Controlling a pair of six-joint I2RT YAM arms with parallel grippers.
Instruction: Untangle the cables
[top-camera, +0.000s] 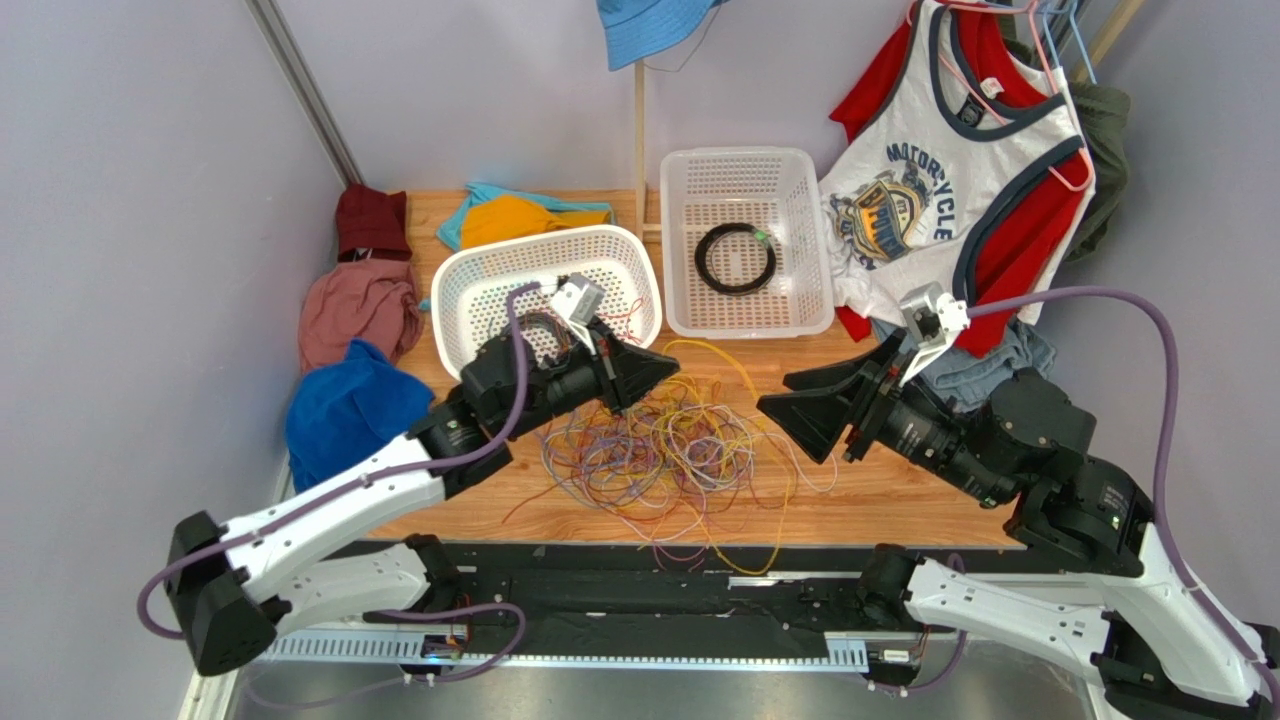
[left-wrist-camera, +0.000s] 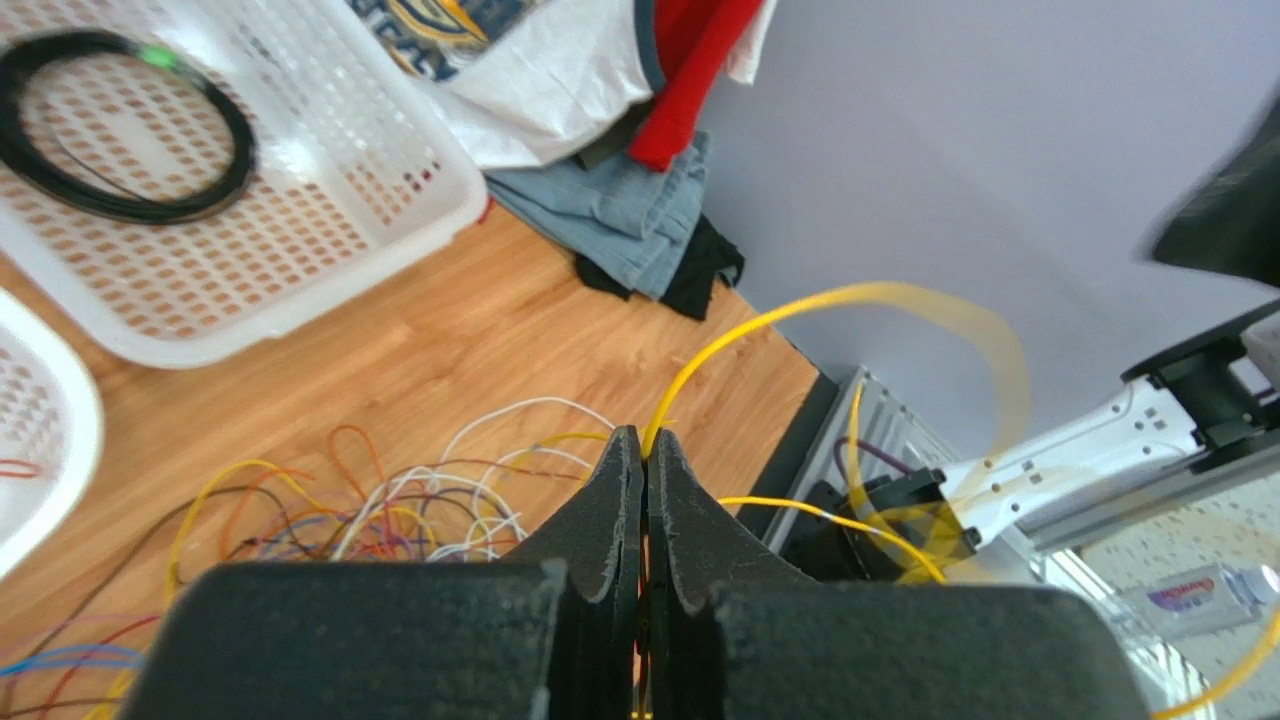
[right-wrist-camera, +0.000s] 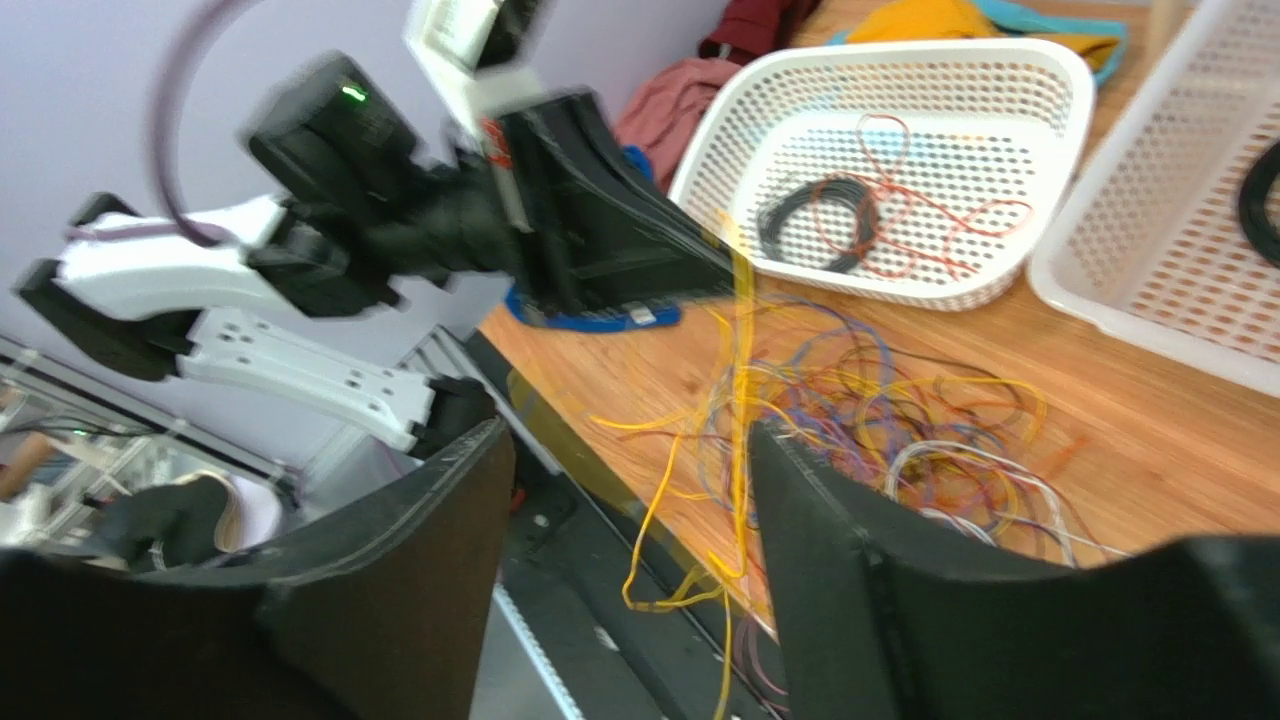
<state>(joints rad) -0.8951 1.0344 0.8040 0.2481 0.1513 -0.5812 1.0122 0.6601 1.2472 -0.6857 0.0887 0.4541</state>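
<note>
Left wrist view: the left gripper (left-wrist-camera: 646, 450) has its fingers pinched shut on a yellow cable (left-wrist-camera: 751, 321) that arcs up from their tips. The right gripper (right-wrist-camera: 628, 435) has its jaws apart. The cables (top-camera: 661, 450) lie tangled on the table (top-camera: 887, 488) between the arms.

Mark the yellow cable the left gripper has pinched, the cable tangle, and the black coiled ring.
thin yellow cable (left-wrist-camera: 679, 383), left wrist view: its rising arc.
tangled pile of thin multicoloured cables (top-camera: 661, 450), top view: middle of heap.
black coiled ring (top-camera: 702, 258), top view: left edge.
</note>
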